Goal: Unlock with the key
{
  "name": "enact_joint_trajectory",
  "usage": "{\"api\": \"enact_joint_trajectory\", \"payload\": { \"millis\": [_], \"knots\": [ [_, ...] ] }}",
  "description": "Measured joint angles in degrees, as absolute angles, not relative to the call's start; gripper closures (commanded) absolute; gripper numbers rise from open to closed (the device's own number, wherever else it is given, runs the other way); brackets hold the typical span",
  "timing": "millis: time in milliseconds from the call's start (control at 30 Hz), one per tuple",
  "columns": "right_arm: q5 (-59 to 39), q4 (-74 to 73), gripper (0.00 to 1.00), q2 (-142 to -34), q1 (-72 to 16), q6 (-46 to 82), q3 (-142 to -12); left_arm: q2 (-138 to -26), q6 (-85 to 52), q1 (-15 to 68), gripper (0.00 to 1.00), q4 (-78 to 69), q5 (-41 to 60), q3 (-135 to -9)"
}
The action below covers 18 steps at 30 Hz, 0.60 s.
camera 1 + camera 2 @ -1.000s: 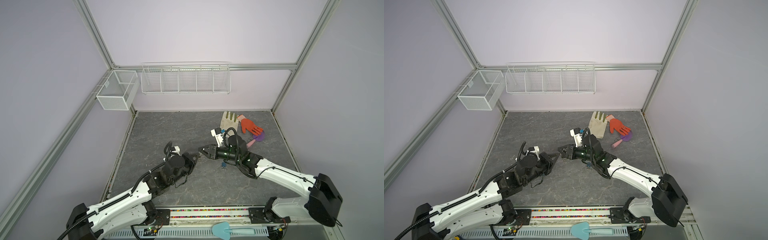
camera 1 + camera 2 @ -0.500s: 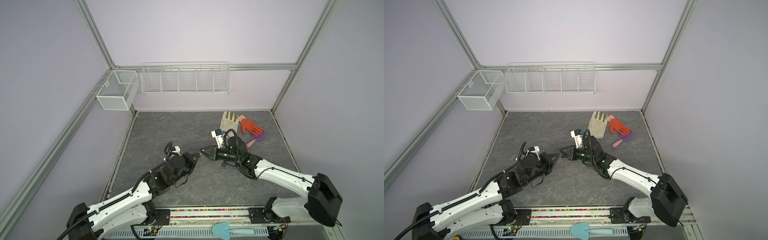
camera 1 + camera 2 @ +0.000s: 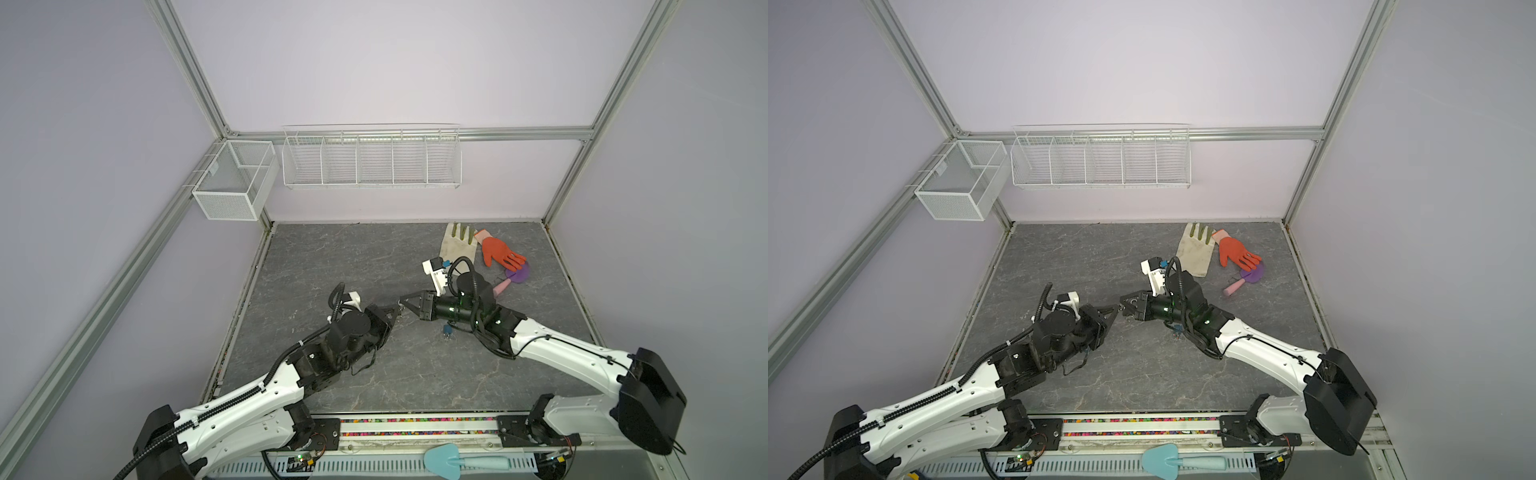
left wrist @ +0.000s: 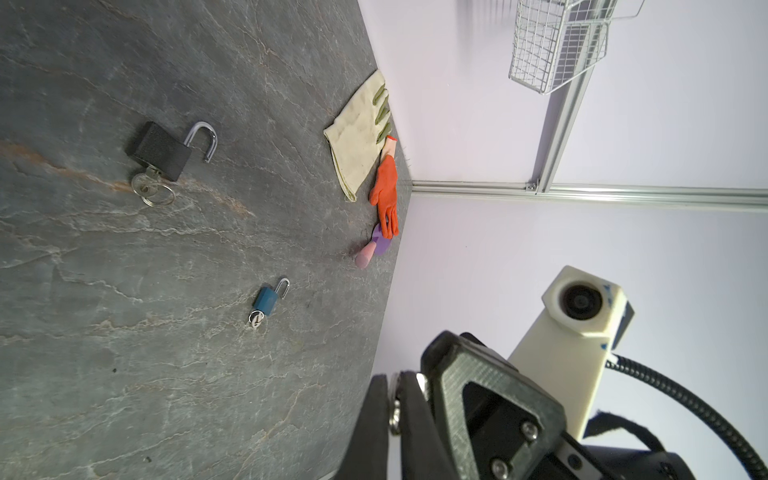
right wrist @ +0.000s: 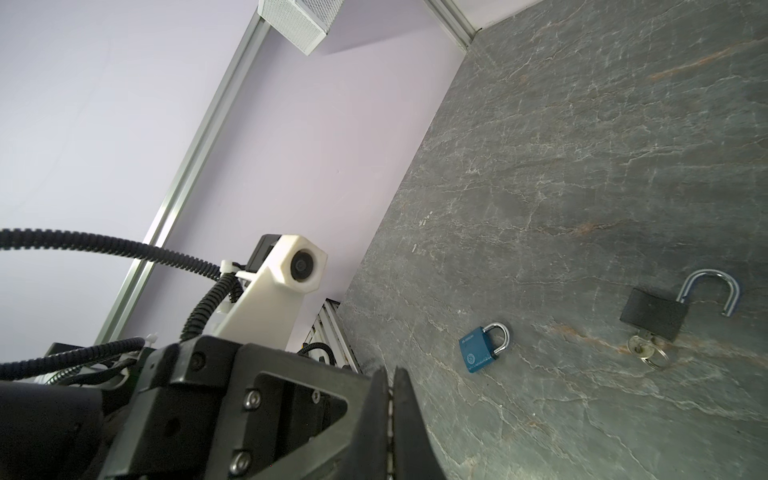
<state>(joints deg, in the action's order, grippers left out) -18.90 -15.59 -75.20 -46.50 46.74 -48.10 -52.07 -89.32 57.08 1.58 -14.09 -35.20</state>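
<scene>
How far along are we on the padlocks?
Done: black padlock lies with shackle open, key in it. In hand: left gripper and right gripper meet tip to tip, a small metal piece in the left jaws; what it is, unclear. Remaining: blue padlock, shackle apparently closed.

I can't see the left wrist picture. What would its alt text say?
A black padlock with its shackle swung open and a key in it lies on a grey table, apart from a small blue padlock. A cream glove and an orange glove lie by the wall, and the left tool pinches a small metal piece.
</scene>
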Motion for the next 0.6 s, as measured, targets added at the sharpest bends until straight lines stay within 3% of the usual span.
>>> {"api": "enact_joint_trajectory", "payload": {
  "millis": [100, 233, 400, 600],
  "knots": [
    [-18.9, -13.3, 0.94, -75.0, -46.3, 45.8, -49.5, -51.5, -88.5, 57.1, 0.65, 1.7, -14.3, -35.2],
    [-19.4, -9.8, 0.94, -73.8, -44.7, 44.0, -51.8, -48.4, -85.6, 57.1, 0.57, 2.5, -15.5, -35.0],
    [-21.1, -2.6, 0.94, -72.3, -41.0, 40.5, -55.5, -40.4, -78.4, 56.2, 0.54, 6.5, -17.9, -34.5],
    [-24.1, 8.3, 0.94, -71.1, -36.8, 35.0, -61.5, -34.4, -62.1, 47.7, 0.51, 14.8, -15.0, -38.1]
  ]
}}
